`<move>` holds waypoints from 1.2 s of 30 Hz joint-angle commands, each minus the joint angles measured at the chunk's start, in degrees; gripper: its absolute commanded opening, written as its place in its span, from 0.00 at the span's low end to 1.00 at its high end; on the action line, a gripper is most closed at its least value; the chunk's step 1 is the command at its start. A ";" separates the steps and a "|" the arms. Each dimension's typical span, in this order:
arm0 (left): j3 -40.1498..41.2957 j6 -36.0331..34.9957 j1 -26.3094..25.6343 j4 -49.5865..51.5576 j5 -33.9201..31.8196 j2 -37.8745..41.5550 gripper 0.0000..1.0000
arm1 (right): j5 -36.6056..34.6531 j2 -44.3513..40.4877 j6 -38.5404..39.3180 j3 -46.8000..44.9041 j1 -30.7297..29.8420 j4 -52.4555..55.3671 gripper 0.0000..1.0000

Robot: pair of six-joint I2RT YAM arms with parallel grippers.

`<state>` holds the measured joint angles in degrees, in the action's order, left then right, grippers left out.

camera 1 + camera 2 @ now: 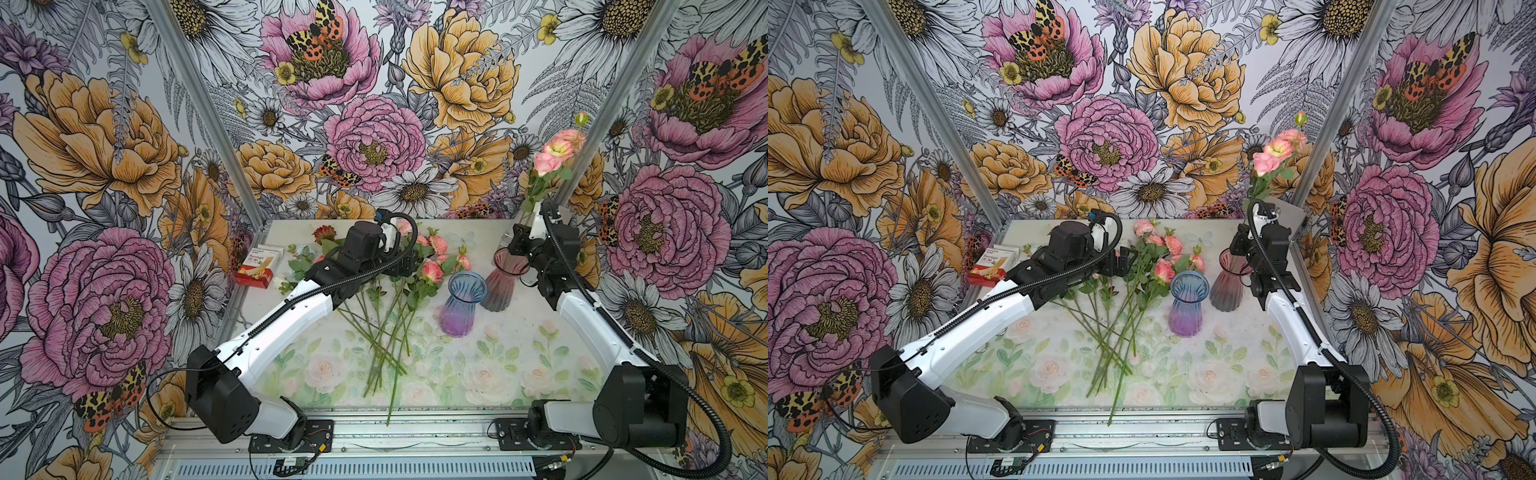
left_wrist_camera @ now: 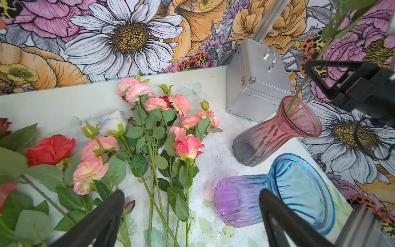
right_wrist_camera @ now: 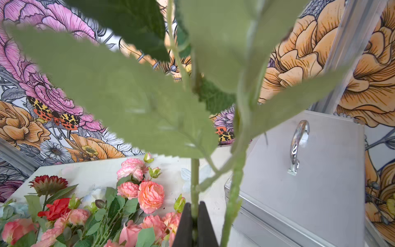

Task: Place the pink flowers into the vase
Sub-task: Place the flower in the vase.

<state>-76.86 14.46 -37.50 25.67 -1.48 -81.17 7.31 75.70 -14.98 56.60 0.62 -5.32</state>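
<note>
Several pink flowers [image 1: 432, 257] lie in a loose pile mid-table, blooms toward the back wall, stems fanning toward the front edge. My right gripper [image 3: 194, 216] is shut on the green stem of one more pink spray, held upright. Its blooms [image 1: 557, 151] stand high by the back right post. The stem's lower end reaches into the mouth of the pink glass vase [image 2: 277, 136]. My left gripper [image 2: 192, 198] hangs open above the stems of the pile, touching nothing. In a top view the vase [image 1: 1227, 282] stands just left of my right wrist.
A blue-and-purple vase [image 1: 461, 303] stands upright just in front of the pink one. A silver metal case [image 2: 256, 85] fills the back right corner. Red flowers [image 2: 50, 149] and a white rose [image 2: 112, 122] lie among the pile's left side. A red box [image 1: 255, 270] sits at the left edge.
</note>
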 commanded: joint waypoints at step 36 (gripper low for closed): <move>-8.39 3.89 -2.65 19.69 9.98 -22.02 0.90 | 9.86 -9.94 1.06 14.87 -9.46 14.48 0.99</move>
<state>-82.02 18.26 -39.09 42.48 6.13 -101.49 9.04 62.76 -12.91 66.87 -7.84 7.20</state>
